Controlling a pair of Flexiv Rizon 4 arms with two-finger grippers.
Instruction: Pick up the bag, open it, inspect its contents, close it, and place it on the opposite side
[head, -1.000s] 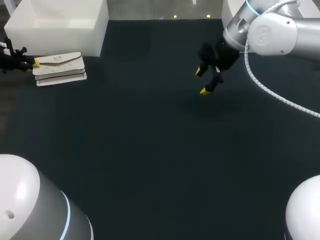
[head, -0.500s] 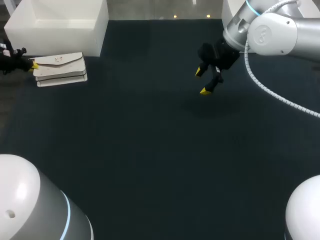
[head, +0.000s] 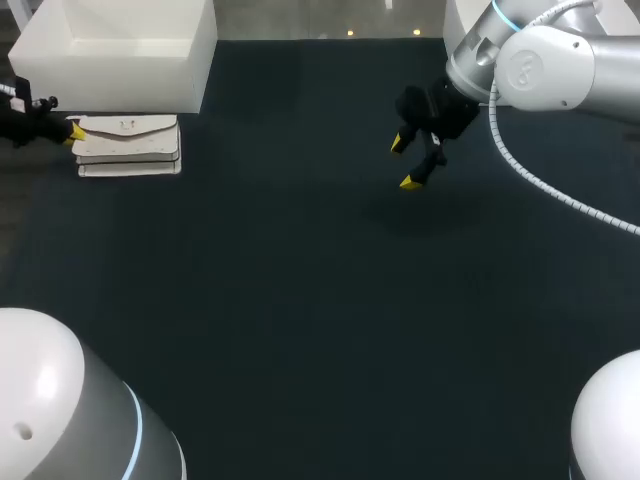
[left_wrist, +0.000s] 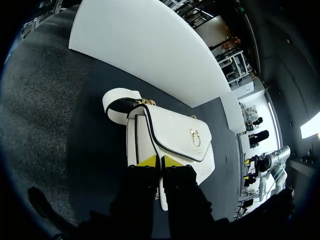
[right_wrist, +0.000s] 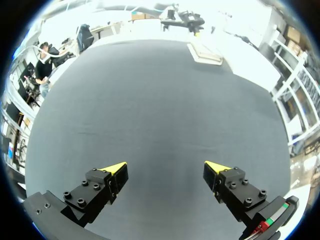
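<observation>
bag (head: 128, 146) far left beside white box (head: 115, 50) | right gripper (head: 404, 163) mid-table

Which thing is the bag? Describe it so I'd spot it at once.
Find the white box at the far left of the table. In front of it lies the bag, with the left gripper at its end. Unlike the plain box, it has a dark-edged flap and a gold clasp.
</observation>
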